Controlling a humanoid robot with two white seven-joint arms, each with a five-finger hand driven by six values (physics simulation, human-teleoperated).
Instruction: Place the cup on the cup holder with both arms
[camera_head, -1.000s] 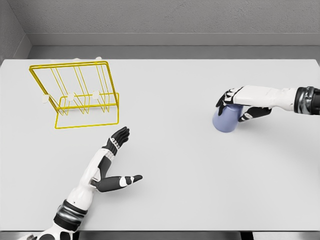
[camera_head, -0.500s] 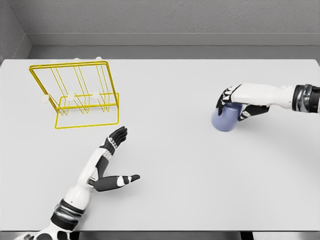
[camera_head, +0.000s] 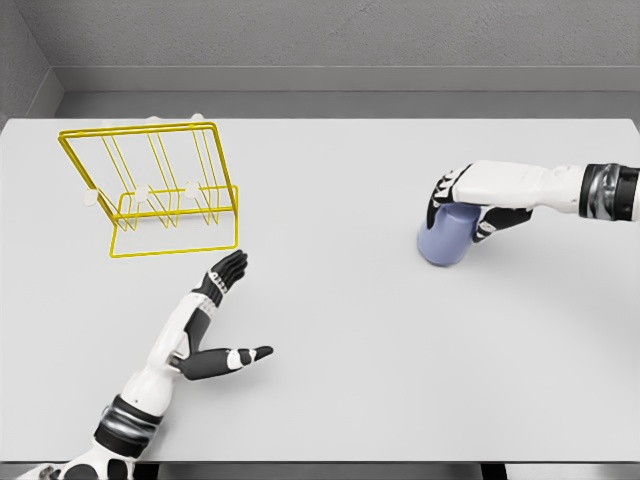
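cup (camera_head: 444, 242), pale blue-violet, sits on the right half of a white table (camera_head: 340, 330) as seen from the head camera, well apart from everything else on the surface. it looks slightly tilted, and i cannot tell if its base is fully flat on the table. the right hand (camera_head: 470, 200) reaches in from the right edge and lies over the top of the cup, dark fingers (camera_head: 441, 195) wrapped down its far side and the thumb along the near side, so the hand is grasping the cup. its white forearm runs straight out to the right edge, with a dark band near the wrist.

far across the table, at the upper left, stands the cup holder (camera_head: 150, 190), a yellow wire rack with a slanted back grid, short upright prongs and a flat rectangular base frame.

the left hand (camera_head: 210, 320) comes up from the lower left corner and rests low over the table just in front of the rack, not touching it. its fingers are stretched toward the rack, the thumb stuck out to the right, the palm released and carrying nothing.

a grey wall closes the scene behind the table.
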